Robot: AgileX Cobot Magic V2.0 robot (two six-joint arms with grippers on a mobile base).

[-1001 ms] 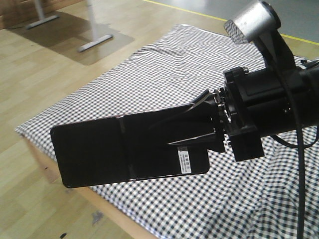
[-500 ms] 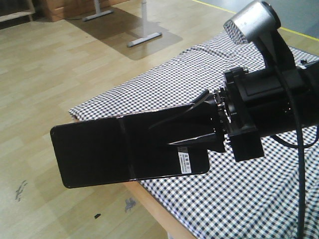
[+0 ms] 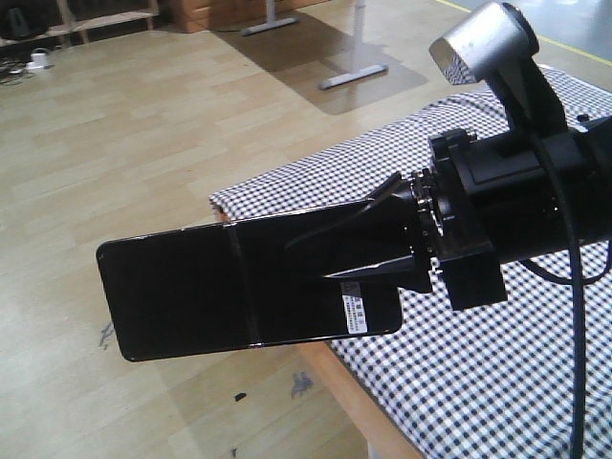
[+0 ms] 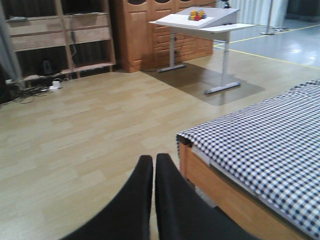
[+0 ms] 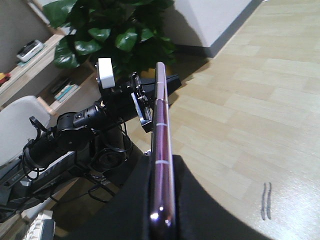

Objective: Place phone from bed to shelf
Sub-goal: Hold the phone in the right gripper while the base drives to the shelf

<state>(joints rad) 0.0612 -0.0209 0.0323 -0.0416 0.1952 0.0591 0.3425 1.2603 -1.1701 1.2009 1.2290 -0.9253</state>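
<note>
Two grippers: I see both, the right one loaded and the left one bare.
Right gripper (image 3: 311, 260): clamped on the phone (image 3: 220, 287), one finger on each face, near its stickered end.
Phone: held in the air with its flat black face toward my front camera and its long side roughly level. Most of it juts out past the corner of the bed (image 3: 497, 373), over the wooden floor (image 3: 115, 143). It touches neither.
Phone edge: my right wrist camera looks straight along the pinkish rim between the fingers.
Left gripper (image 4: 154, 160): fingers pressed together with nothing between them, above the floor beside the bed's corner.
Background: a white desk (image 4: 200, 20) stands well beyond the bed.
</note>
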